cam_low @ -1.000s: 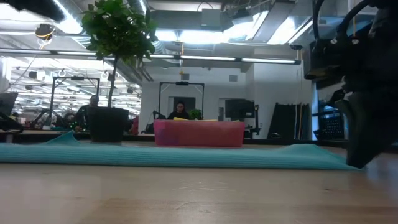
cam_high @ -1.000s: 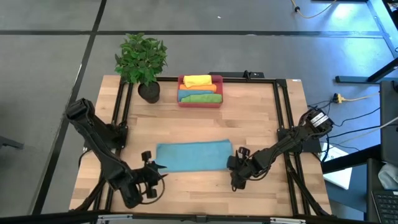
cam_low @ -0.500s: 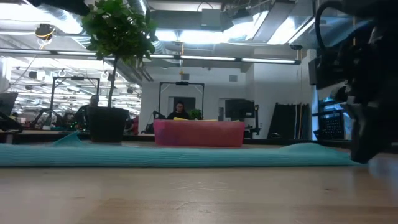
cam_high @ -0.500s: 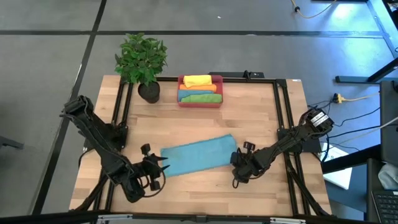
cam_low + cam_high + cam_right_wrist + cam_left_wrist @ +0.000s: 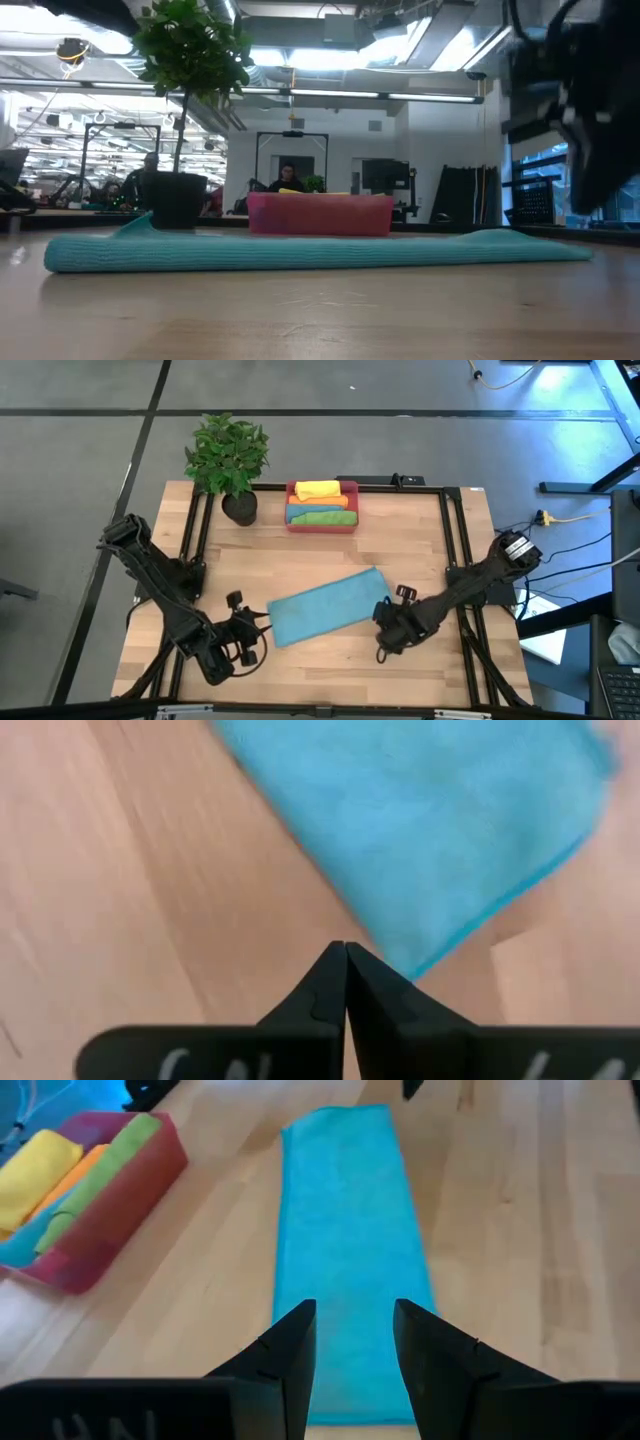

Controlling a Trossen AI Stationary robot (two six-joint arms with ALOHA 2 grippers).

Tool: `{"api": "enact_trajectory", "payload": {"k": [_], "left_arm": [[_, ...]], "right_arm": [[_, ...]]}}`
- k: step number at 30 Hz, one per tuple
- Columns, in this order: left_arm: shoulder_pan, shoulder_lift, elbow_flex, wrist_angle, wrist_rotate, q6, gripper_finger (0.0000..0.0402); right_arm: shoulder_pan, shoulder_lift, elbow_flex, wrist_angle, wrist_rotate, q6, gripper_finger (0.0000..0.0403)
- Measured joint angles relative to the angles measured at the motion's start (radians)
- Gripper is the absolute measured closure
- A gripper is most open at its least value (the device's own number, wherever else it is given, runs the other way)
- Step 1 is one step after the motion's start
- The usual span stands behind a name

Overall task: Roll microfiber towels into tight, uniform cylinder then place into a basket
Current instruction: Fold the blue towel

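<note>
The left claw (image 5: 262,626) hovers well up at the near-left end of the teal-blue towel (image 5: 328,606), its fingers (image 5: 290,1350) apart with the cloth's end showing between them, nothing clamped. The right claw (image 5: 384,613) sits just off the towel's opposite end, fingers pressed together on nothing, their tips just beside the towel's hemmed corner. Pale lettering on each claw's housing is cropped and cannot be read.

A second ago the towel lay square to the desk (image 5: 410,540); it is now slewed, its right end swung toward the basket (image 5: 321,523) and its left end toward the front edge. In the low view its left end, formerly past the picture's edge, now shows whole.

The red-pink basket stands well beyond the towel at the desk's back edge, holding yellow, orange, green and blue cloths (image 5: 320,502). A potted plant (image 5: 228,458) stands just left of the basket. Black frame rails (image 5: 449,530) flank the desk; nothing lies between towel and basket.
</note>
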Motion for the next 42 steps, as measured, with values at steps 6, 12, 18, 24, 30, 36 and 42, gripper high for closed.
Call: {"api": "enact_trajectory", "payload": {"k": [6, 12, 18, 24, 30, 36, 42], "left_arm": [[0.042, 0.000, -0.019, -0.037, 0.008, -0.001, 0.0275], [0.142, 0.000, -0.130, 0.006, 0.114, -0.009, 0.0275], [0.289, 0.000, -0.247, 0.022, 0.269, -0.008, 0.0275], [0.368, 0.000, -0.393, 0.192, 0.352, 0.007, 0.0275], [0.353, 0.000, -0.462, 0.394, 0.393, 0.027, 0.0275], [0.302, 0.000, -0.463, 0.512, 0.453, 0.027, 0.0275], [0.226, 0.000, -0.462, 0.852, 0.517, 0.055, 0.0275]], "right_arm": [[0.047, -0.015, 0.046, 0.023, 0.085, 0.001, 0.0392], [0.049, -0.015, 0.015, 0.083, 0.115, 0.019, 0.0392], [0.041, -0.015, -0.070, 0.194, 0.169, 0.031, 0.0392], [0.028, -0.015, -0.123, 0.213, 0.169, 0.107, 0.0392], [-0.004, -0.015, -0.179, 0.217, 0.181, 0.097, 0.0392], [-0.099, -0.020, -0.273, 0.244, 0.220, 0.072, 0.0392], [-0.191, -0.018, -0.320, 0.310, 0.314, -0.045, 0.0392]]}}
